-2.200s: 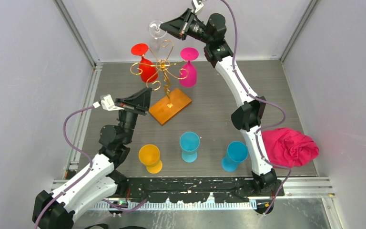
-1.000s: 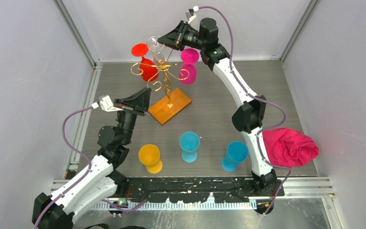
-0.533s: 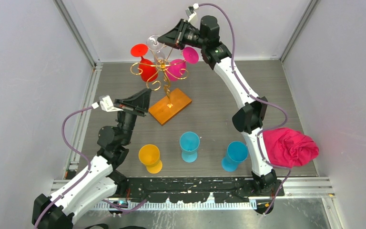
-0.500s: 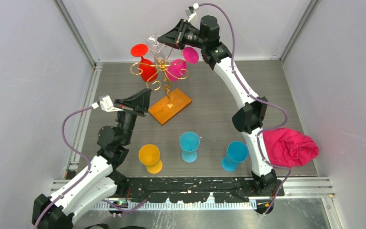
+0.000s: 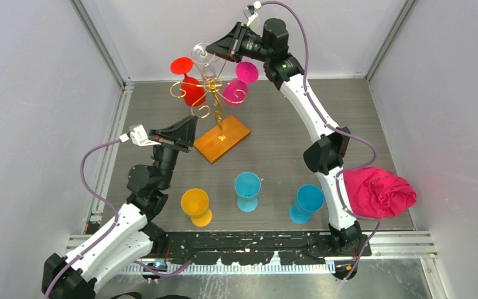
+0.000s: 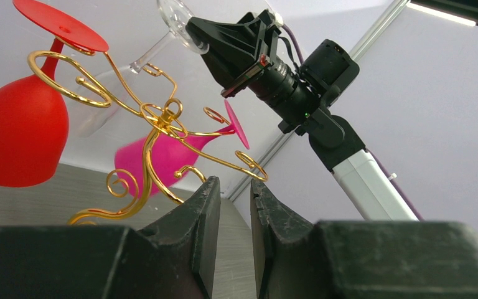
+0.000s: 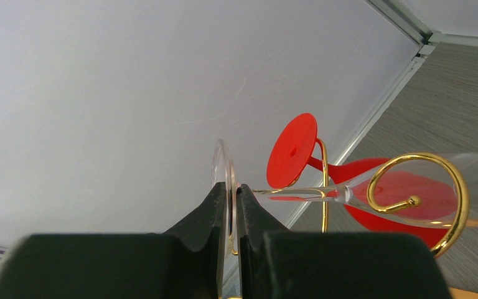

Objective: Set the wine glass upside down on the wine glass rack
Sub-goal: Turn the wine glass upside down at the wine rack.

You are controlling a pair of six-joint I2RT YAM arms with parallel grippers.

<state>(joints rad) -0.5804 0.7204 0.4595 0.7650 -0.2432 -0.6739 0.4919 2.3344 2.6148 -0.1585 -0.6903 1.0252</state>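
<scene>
My right gripper [image 5: 215,50] [image 7: 232,188] is shut on the round foot of the clear wine glass [image 5: 203,53] [image 7: 221,161], high at the back. The glass lies tilted, stem [image 7: 299,195] running into the wire arms, and a gold curl crosses its bowl. The wine glass rack [image 5: 212,93] [image 6: 157,118] is gold wire on an orange wooden base [image 5: 223,139]. A red glass [image 5: 191,91] [image 6: 18,131] hangs upside down on its left. A pink glass [image 5: 234,92] [image 6: 155,163] hangs tilted on its right. My left gripper [image 5: 188,128] [image 6: 235,187] is raised beside the base, slightly open and empty.
A yellow glass [image 5: 196,206] and two blue glasses [image 5: 248,189] [image 5: 305,203] stand at the near side. A pink cloth [image 5: 379,192] lies bunched at the right wall. Grey walls close in the back and both sides.
The right gripper brought the clear glass down into the rack's arms. The pink glass swung from hanging straight to tilted left. The left arm stayed put.
</scene>
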